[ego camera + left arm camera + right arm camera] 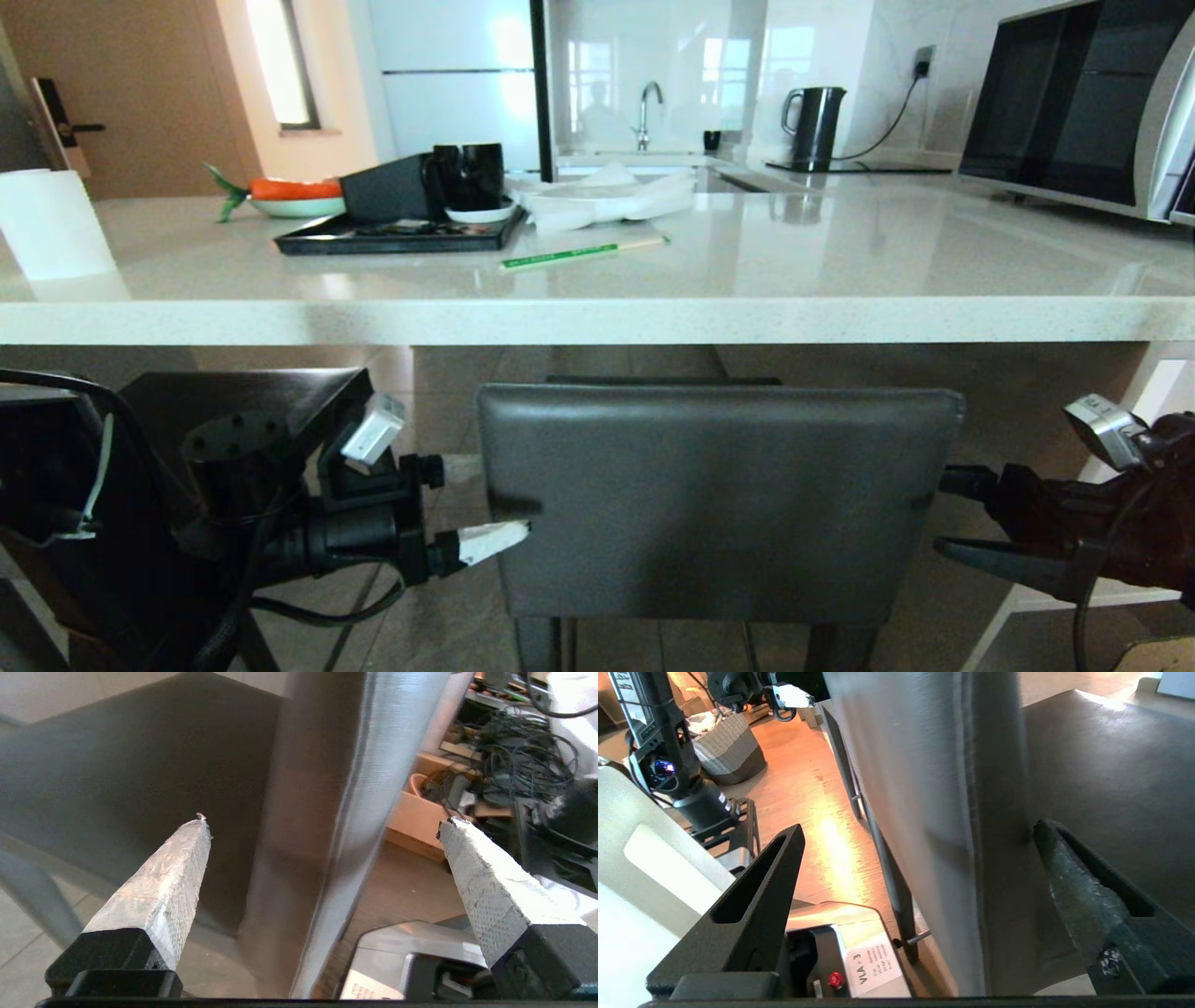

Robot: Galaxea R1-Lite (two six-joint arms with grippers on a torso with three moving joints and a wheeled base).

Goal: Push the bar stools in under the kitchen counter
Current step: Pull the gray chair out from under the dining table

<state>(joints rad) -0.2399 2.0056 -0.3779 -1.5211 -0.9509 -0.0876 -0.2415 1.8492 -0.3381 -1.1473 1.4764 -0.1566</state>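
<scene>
One bar stool [719, 504] stands at six o'clock, its grey backrest just below the white bench [597, 317] edge. Left pincer [485, 504] is spread wide astride the backrest's nine o'clock edge, one finger on each face. Right pincer [943, 513] is likewise spread wide astride the three o'clock edge. Neither clamps it.

Your left gripper [485, 504] has black housings and white, tape-wrapped tapered fingers [159, 891] with a dimpled texture, worn at the tips. Black cables loop below its wrist, and a small silver-white block sits on top. Your right gripper [943, 513] carries plain black slotted fingers [752, 905], one scuffed grey.
</scene>
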